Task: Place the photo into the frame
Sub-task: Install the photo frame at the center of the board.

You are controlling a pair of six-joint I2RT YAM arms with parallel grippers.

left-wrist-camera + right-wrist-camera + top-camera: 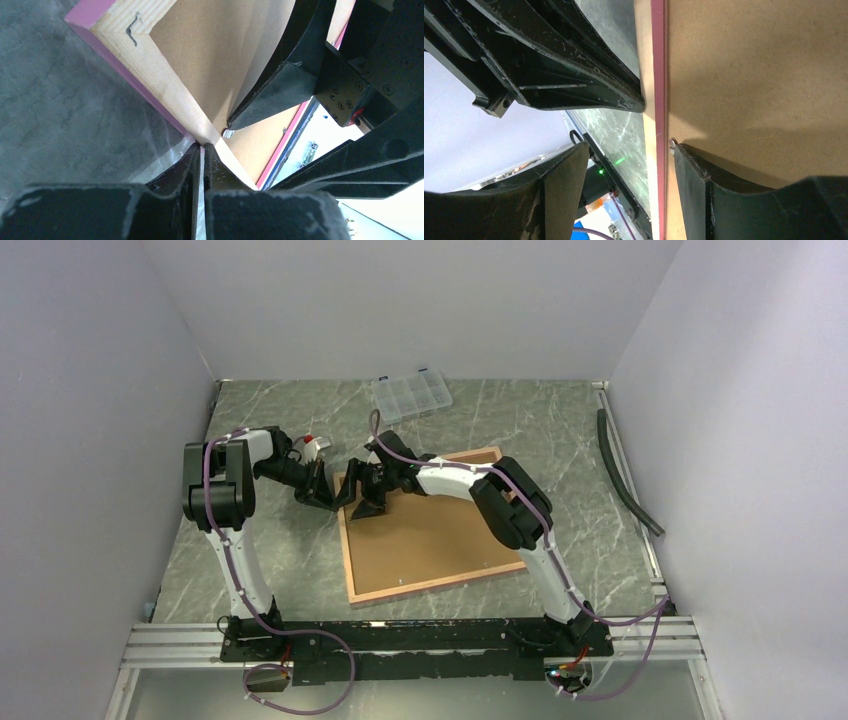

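The frame (346, 550) lies face down on the table, tan wood back edges up, pink border at the sides. A plain brown backing board (440, 530) fills it; the photo is hidden. My left gripper (325, 490) is shut, its tips (202, 148) against the frame's left wooden edge (150, 65). My right gripper (366, 502) is open and straddles that same edge (644, 75) from above. One finger (696, 185) rests on the backing board (749, 75) beside a small metal tab (671, 144). The other finger (564, 190) hangs outside the frame.
A small clear compartment box (411, 395) lies at the back of the table. A dark hose (625, 475) runs along the right wall. A red and white object (315, 443) sits by the left arm. An aluminium rail (400, 640) holds the arm bases.
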